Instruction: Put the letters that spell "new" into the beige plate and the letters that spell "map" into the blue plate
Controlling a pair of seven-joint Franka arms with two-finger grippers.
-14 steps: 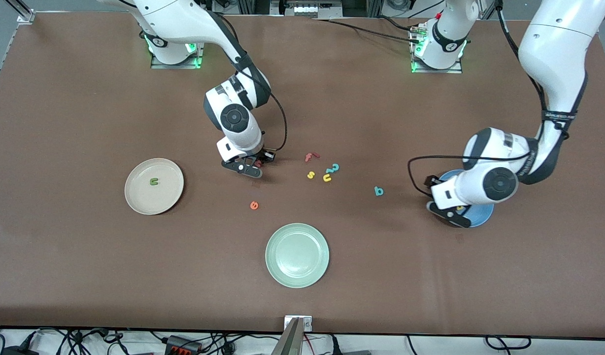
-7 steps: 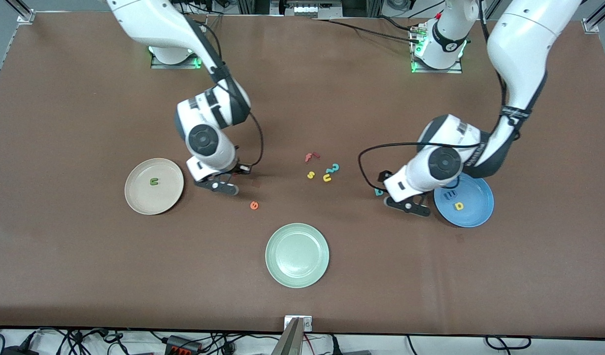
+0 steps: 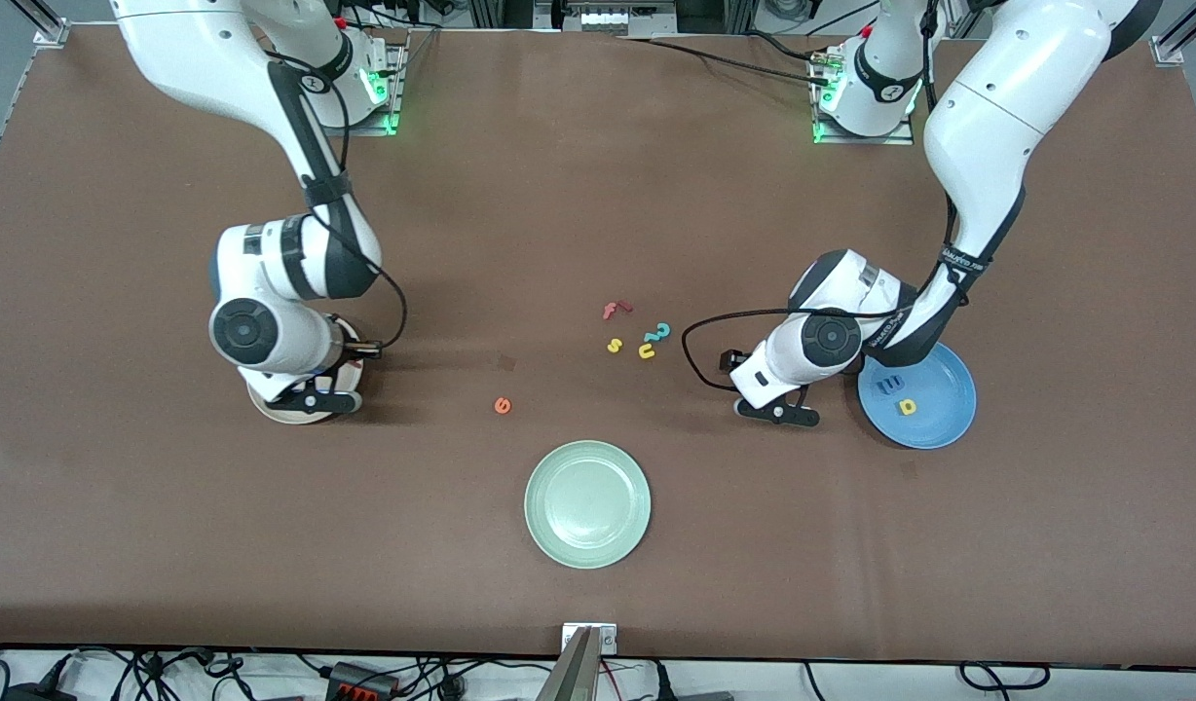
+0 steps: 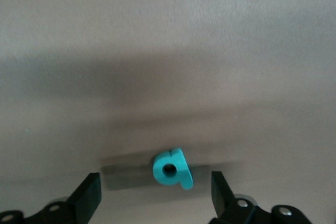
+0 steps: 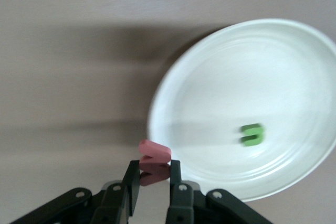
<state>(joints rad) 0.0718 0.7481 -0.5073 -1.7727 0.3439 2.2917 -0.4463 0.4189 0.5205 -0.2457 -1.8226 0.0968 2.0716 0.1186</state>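
Table [image 3: 598, 195]: broad bare brown surface around the plates. Beige plate [image 5: 294, 77], toward the right arm's end, holds the green n [image 5: 252, 134]. Blue plate [image 3: 939, 414], toward the left arm's end, holds the blue m [image 3: 890, 386] and yellow a [image 3: 908, 407]. Right gripper [image 5: 154, 182], over the beige plate's rim, is clamped on the pinkish-red w [image 5: 154, 157]. Left gripper [image 4: 156, 195], beside the blue plate, stands spread around the teal p [image 4: 172, 168], untouched. Orange e [image 3: 503, 405] lies alone on open table.
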